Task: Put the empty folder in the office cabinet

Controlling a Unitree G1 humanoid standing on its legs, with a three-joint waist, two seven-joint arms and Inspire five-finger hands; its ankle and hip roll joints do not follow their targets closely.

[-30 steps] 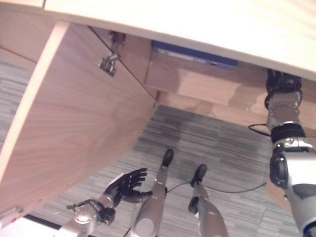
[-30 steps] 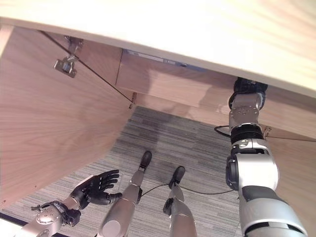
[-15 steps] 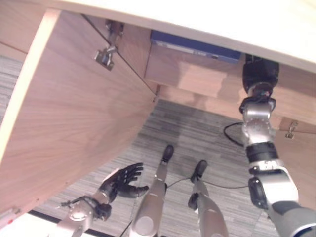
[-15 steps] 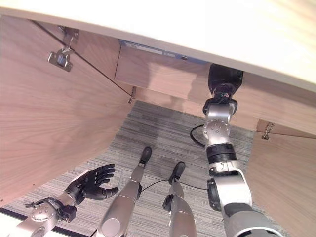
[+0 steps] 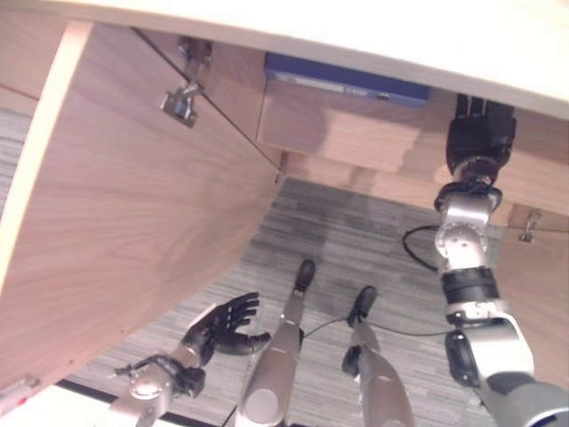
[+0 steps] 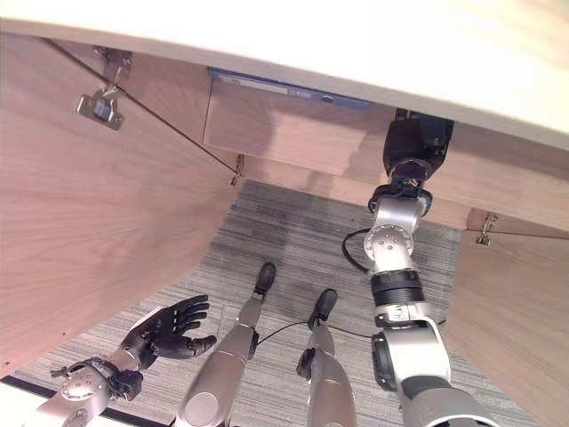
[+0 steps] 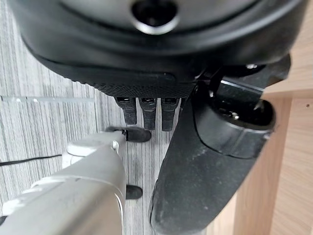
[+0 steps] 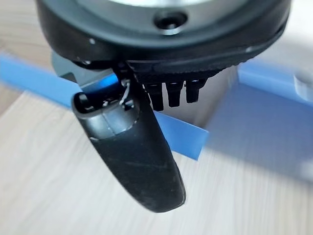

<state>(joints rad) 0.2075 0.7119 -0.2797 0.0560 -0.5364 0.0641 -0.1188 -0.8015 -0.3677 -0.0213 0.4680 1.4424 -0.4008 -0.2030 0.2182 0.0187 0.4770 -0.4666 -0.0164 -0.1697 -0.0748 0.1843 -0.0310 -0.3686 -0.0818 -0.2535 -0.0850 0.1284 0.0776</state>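
Observation:
A flat blue folder [image 5: 347, 78] lies on the shelf inside the wooden office cabinet [image 5: 356, 133], just under its pale top board. My right hand [image 5: 480, 138] is raised into the cabinet opening beside the folder's right end. In the right wrist view its thumb [image 8: 132, 147] sticks out and the fingers [image 8: 171, 93] point straight, with the blue folder [image 8: 254, 122] lying past them on the wood, ungrasped. Low by my side, my left hand [image 5: 218, 322] hangs over the carpet with its fingers spread and holds nothing.
The cabinet's left door [image 5: 133, 205] stands wide open, its metal hinge [image 5: 180, 100] near the top. A second door [image 6: 511, 311] with a hinge [image 6: 484, 229] stands open at the right. Grey striped carpet [image 5: 356, 231] lies below.
My right arm has swung left from the cabinet's right side, bringing the hand up beside the folder's right end. The left hand has hardly moved.

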